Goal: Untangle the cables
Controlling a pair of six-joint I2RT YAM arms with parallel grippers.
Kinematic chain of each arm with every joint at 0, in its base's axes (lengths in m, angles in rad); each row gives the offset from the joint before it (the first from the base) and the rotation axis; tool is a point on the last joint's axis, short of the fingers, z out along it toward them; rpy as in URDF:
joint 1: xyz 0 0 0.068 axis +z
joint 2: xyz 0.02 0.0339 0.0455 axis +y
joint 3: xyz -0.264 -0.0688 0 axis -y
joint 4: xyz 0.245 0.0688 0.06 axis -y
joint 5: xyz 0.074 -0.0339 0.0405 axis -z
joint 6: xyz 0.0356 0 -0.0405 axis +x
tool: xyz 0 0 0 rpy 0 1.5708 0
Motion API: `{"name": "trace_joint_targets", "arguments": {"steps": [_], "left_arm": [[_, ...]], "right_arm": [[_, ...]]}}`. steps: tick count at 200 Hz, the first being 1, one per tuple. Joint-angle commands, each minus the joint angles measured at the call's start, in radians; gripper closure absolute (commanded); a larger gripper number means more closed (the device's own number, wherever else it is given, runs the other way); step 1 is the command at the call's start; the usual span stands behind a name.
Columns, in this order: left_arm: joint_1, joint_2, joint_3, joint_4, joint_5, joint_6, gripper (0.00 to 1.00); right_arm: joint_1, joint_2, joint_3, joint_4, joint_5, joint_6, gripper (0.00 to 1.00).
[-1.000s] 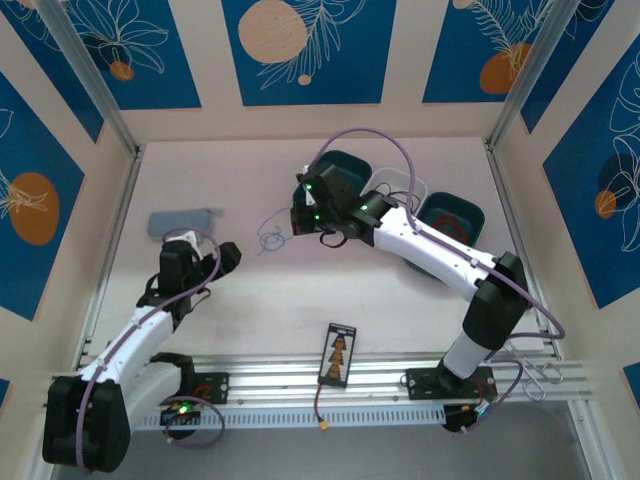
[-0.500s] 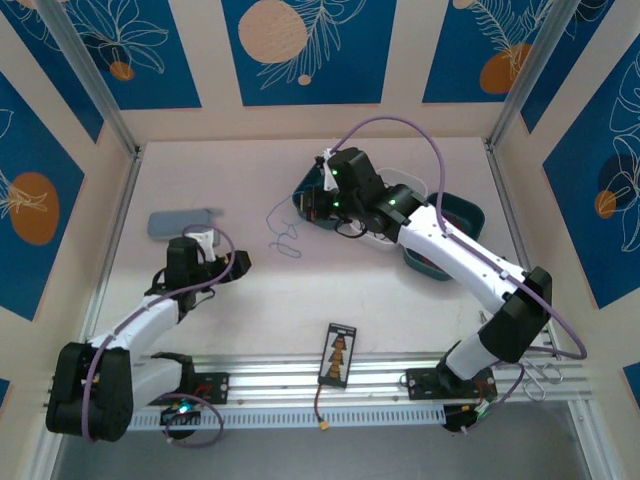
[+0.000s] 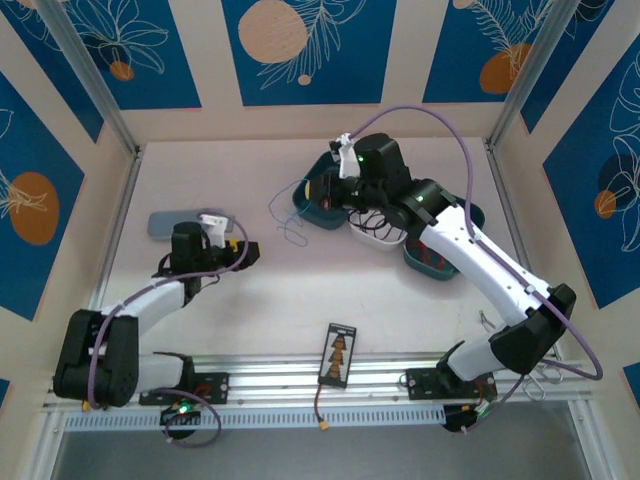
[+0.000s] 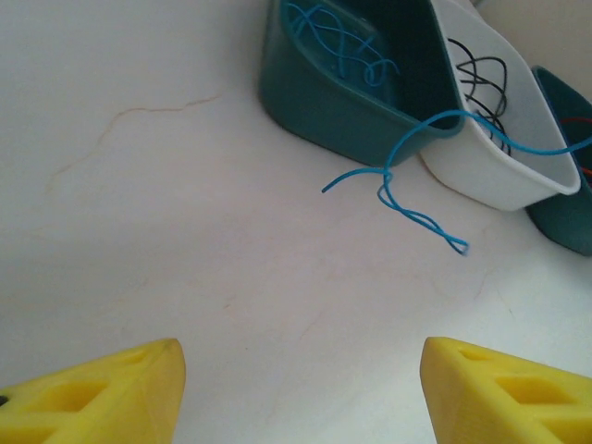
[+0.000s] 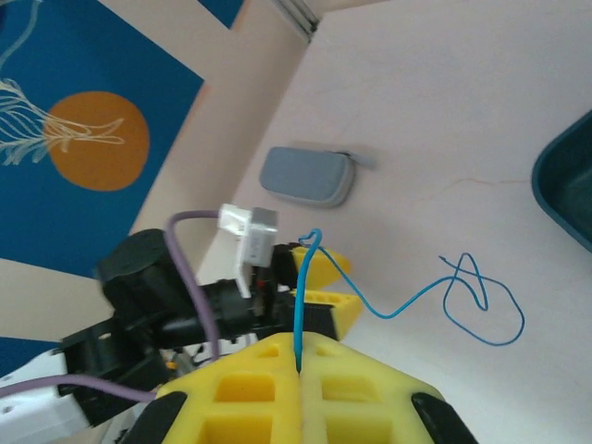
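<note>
My right gripper [image 5: 298, 347] is shut on one end of a thin blue cable [image 5: 407, 301], which rises from the fingers, then sags to a loop lying on the table. From above, the right gripper [image 3: 322, 192] hovers at the far-left teal tray [image 3: 312, 220] and the blue cable [image 3: 285, 228] trails down to its left. That tray [image 4: 324, 120] holds more blue cables [image 4: 338, 42]. Black cables lie in the white tray [image 4: 518, 185], red ones in the right teal tray [image 3: 440, 262]. My left gripper [image 4: 301, 370] stands open and empty, low over bare table, short of the dangling blue cable [image 4: 407, 199].
A grey pouch [image 3: 180, 222] lies at the left, behind the left arm. A black card [image 3: 340, 353] and a wire with an orange plug [image 3: 322, 425] sit by the aluminium rail [image 3: 280, 375] at the near edge.
The right arm has carried the blue cable back and to the right, up to the teal tray. The left gripper has slid right toward the cable and its jaws have narrowed somewhat.
</note>
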Motion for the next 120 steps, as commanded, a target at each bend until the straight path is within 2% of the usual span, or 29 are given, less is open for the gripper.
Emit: {"name": "trace_joint_targets", "arguments": {"steps": [1,39,86,120], "left_arm": [[-0.013,0.042,0.043,0.081,0.076,0.076,0.32],[-0.014,0.097,0.068,0.187,0.175,0.104,0.32],[-0.014,0.14,0.129,0.121,0.366,0.162,0.37],[-0.014,0.143,0.135,0.095,0.427,0.193,0.45]], "right_arm": [[-0.02,-0.028,0.034,0.016,-0.124,0.035,1.0],[-0.045,-0.032,0.071,0.006,-0.223,0.034,1.0],[-0.066,-0.033,0.097,-0.004,-0.282,0.03,1.0],[-0.081,-0.034,0.1,0.004,-0.318,0.039,1.0]]}}
